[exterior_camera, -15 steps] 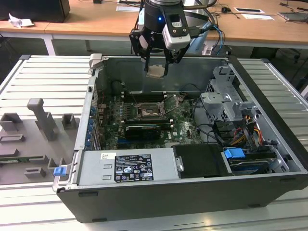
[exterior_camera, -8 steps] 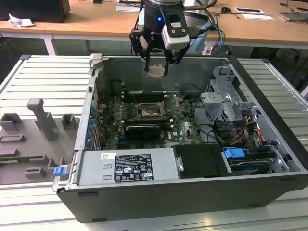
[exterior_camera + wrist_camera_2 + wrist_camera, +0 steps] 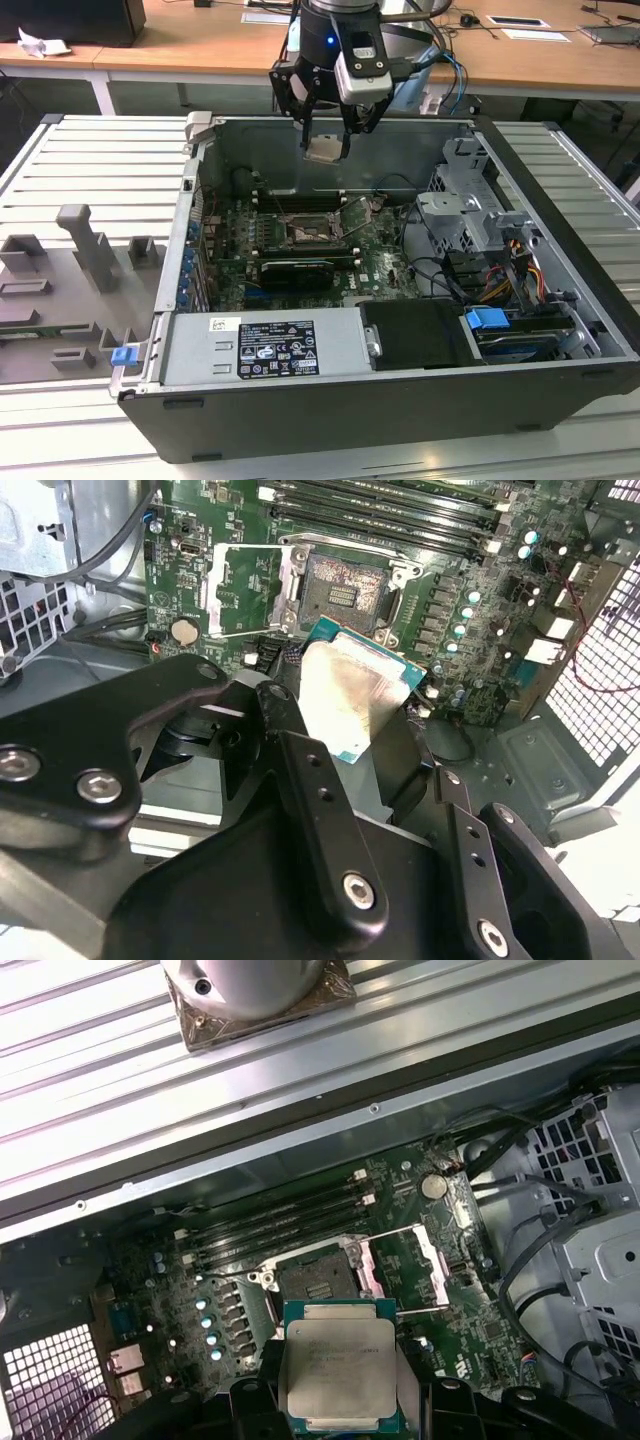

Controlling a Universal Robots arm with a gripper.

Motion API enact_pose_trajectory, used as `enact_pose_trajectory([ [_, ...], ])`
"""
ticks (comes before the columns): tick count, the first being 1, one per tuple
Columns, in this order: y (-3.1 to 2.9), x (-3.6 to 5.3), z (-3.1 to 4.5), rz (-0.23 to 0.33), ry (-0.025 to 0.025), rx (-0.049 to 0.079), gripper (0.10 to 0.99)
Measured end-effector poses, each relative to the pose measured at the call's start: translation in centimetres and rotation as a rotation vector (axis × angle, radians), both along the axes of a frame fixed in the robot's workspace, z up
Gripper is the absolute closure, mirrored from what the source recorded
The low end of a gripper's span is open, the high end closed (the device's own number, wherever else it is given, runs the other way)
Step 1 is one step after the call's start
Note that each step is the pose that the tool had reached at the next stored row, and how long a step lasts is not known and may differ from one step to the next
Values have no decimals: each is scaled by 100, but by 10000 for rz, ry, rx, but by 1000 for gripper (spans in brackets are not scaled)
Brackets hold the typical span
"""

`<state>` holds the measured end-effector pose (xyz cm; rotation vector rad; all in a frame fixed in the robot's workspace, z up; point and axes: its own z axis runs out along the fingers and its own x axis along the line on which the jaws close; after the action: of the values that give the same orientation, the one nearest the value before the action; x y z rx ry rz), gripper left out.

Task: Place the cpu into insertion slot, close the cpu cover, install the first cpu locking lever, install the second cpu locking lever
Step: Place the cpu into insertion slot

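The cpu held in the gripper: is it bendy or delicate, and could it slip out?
Probably stiff: the cpu looks flat though the gripper seems to hold it only at its sides. Likely light, since it is a thin plate. Its smooth metal face may be slippery.

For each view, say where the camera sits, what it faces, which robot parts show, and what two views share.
Exterior view: off the arm, above the case, looking in; wrist and hand holding the cpu show.
First wrist view: on the arm, facing the slot; fingers show.
Second wrist view: on the arm, facing the slot; finger links show.
Both wrist views share cpu and slot.
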<state>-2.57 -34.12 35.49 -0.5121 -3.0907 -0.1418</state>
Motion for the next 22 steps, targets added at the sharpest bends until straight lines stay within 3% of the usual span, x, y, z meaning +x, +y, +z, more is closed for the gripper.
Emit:
enact_pose_trajectory([
  [19, 0, 0, -20, -649, 0, 0, 561],
  [22, 0, 0, -30, -1118, -1, 1, 561],
])
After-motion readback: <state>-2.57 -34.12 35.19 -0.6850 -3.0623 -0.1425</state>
